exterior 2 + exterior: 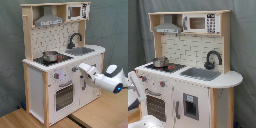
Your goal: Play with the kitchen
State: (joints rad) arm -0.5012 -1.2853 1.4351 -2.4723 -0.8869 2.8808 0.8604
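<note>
Right at the fingers stands the kitchen [60, 65], its white front panel facing the arm so the knobs [56, 76] and oven door [64, 96] are within reach; in the second exterior view the gripper [81, 68] hovers before that front near its top edge, beside the oven handle, likely placed to work a knob or pull the door, but whether its fingers are spread or pinched on anything I cannot tell. Above the fingers a small pot [50, 56] rests on the stove, and beyond it the black faucet [75, 38] arches over the grey sink [84, 50]. Higher up sit the hood [168, 26] and microwave [200, 23], with a grey curtain [138, 35] behind
</note>
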